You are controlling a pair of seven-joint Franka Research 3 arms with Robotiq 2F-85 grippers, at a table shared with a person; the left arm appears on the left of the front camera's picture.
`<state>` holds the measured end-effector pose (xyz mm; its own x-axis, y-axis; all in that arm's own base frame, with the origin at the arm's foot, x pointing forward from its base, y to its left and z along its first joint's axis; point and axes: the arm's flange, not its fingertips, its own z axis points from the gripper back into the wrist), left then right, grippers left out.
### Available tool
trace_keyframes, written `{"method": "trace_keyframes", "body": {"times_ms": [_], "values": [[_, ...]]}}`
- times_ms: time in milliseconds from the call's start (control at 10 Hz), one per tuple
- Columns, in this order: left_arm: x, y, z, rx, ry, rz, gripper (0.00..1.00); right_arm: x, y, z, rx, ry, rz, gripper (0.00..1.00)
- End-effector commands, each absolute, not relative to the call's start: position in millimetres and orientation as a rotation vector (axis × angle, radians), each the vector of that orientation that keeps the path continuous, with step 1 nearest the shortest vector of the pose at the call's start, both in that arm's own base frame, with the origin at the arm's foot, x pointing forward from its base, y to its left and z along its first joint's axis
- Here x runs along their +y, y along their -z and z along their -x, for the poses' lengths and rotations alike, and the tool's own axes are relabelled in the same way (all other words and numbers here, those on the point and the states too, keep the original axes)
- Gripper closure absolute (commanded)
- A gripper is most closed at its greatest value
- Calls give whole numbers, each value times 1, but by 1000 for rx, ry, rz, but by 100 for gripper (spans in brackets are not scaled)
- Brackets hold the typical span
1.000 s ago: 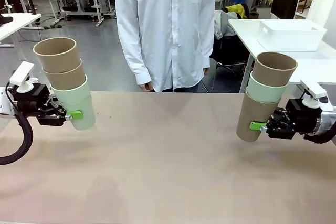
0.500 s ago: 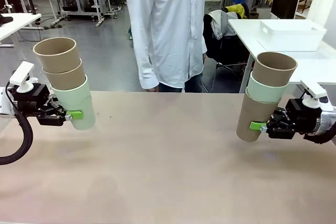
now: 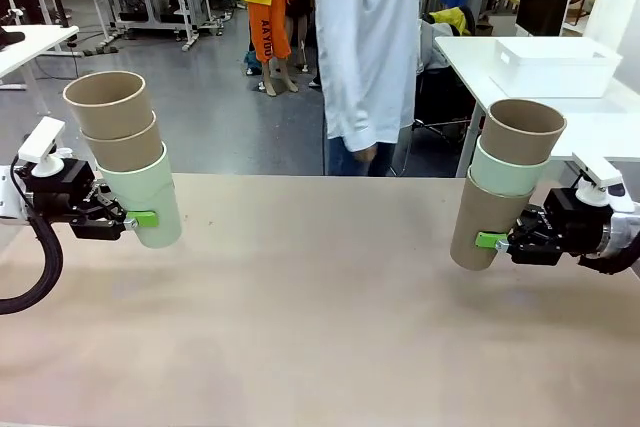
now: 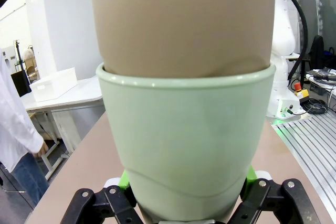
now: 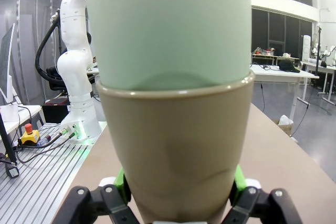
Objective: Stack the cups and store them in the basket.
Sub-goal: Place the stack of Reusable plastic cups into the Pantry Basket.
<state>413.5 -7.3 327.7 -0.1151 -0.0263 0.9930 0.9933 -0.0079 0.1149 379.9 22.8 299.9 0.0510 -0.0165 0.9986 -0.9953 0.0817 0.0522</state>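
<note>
- One white basket (image 3: 555, 65), solid-walled with a rolled rim, sits on a side table (image 3: 610, 122) at the far right, well apart from both grippers.
- Left stack (image 3: 128, 157): a pale mint cup outermost with two tan-brown cups nested inside, tilted, at the left side of the main table (image 3: 320, 327).
- Right stack (image 3: 505, 182): a tan-brown cup outermost, then mint, then tan-brown, tilted, at the right side.
- Left gripper (image 3: 150, 219) clamps the mint cup's lower wall between its green pads.
- Right gripper (image 3: 485, 240) clamps the outer tan cup's lower wall the same way.
</note>
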Motion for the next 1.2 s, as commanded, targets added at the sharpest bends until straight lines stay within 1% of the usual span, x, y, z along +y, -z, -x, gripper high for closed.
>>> {"method": "trace_keyframes", "body": {"times_ms": [0, 1100], "values": [[-8, -332, -414, -1286, 1318, 1141, 15, 23, -304, -381, -1229, -1110, -1177, 15], [-8, -332, -414, -1286, 1318, 1141, 15, 23, -304, -381, -1229, -1110, -1177, 15]]}}
